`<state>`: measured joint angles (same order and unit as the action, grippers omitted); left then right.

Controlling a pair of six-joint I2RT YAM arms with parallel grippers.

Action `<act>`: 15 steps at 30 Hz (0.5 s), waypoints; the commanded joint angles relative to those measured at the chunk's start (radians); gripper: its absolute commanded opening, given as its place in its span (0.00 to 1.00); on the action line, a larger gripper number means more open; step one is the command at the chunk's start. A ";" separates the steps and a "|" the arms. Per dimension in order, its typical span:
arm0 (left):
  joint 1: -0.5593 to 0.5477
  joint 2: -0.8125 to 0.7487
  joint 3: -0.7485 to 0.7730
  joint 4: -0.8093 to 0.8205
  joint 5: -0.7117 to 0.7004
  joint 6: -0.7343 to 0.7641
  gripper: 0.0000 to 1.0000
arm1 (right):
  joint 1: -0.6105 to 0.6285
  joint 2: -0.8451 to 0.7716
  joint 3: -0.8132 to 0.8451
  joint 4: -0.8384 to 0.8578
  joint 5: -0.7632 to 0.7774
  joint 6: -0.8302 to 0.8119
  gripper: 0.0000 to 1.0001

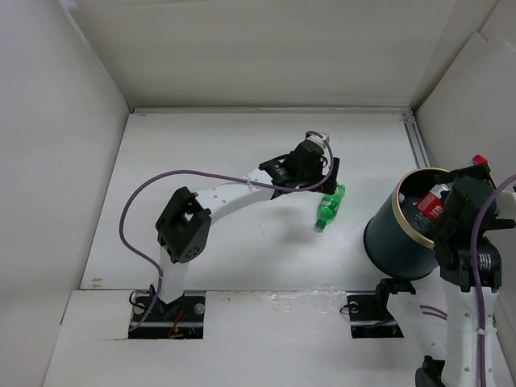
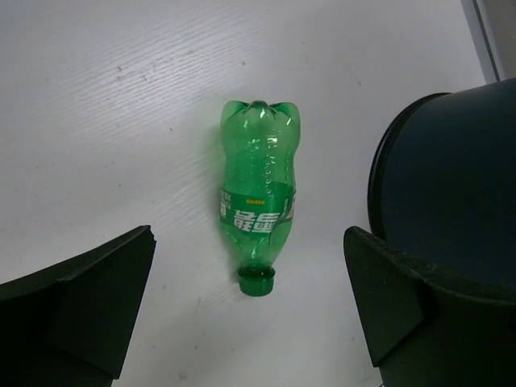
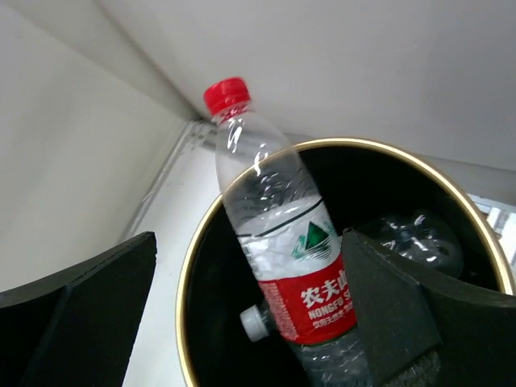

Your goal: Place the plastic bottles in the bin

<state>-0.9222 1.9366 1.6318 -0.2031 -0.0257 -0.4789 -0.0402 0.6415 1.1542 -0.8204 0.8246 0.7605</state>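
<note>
A green bottle [image 1: 329,207] lies on the white table, also in the left wrist view [image 2: 258,193], with its cap towards the wrist. My left gripper [image 1: 325,182] [image 2: 248,270] hangs open just above it, a finger on either side and not touching. The bin [image 1: 405,234] [image 2: 459,169] stands to its right. My right gripper [image 1: 453,201] [image 3: 248,266] is open over the bin [image 3: 187,282]. A red-cap, red-label bottle [image 3: 278,234] [image 1: 435,201] leans tilted in the bin against the right finger, its top above the rim.
Inside the bin lie other clear bottles, one with a white cap [image 3: 252,321] and one at the back [image 3: 419,242]. White walls enclose the table. A metal rail [image 1: 419,145] runs along the right wall behind the bin.
</note>
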 commanded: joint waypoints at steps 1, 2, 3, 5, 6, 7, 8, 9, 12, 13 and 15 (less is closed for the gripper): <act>-0.001 0.053 0.098 -0.005 0.003 -0.013 1.00 | -0.004 -0.042 0.062 0.033 -0.164 -0.055 1.00; -0.001 0.074 0.121 -0.021 0.003 -0.013 1.00 | -0.004 -0.042 0.062 0.061 -0.215 -0.096 1.00; -0.001 0.117 0.144 -0.031 0.003 -0.013 1.00 | -0.004 -0.052 0.062 0.061 -0.255 -0.107 1.00; -0.001 0.154 0.204 -0.047 0.003 -0.023 1.00 | -0.004 -0.052 0.062 0.072 -0.353 -0.144 1.00; -0.001 0.171 0.220 -0.047 0.003 -0.023 1.00 | -0.004 -0.052 0.071 0.072 -0.375 -0.154 1.00; -0.010 0.205 0.249 -0.058 0.003 -0.023 1.00 | -0.004 -0.043 0.071 0.081 -0.398 -0.167 1.00; -0.010 0.222 0.263 -0.058 0.003 -0.023 1.00 | -0.004 -0.043 0.071 0.081 -0.444 -0.177 1.00; -0.010 0.240 0.276 -0.058 0.013 -0.023 1.00 | -0.004 -0.033 0.071 0.090 -0.467 -0.188 1.00; -0.010 0.297 0.310 -0.024 0.024 -0.023 1.00 | -0.004 -0.032 0.062 0.119 -0.571 -0.219 1.00; -0.010 0.314 0.325 -0.024 0.024 -0.023 1.00 | -0.004 -0.032 0.052 0.139 -0.593 -0.219 1.00; -0.010 0.364 0.373 -0.024 0.014 -0.032 1.00 | -0.004 -0.052 0.041 0.153 -0.627 -0.228 1.00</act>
<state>-0.9295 2.2730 1.9343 -0.2466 -0.0086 -0.4969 -0.0402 0.6064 1.1938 -0.7574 0.3195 0.5781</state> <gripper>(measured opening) 0.997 0.998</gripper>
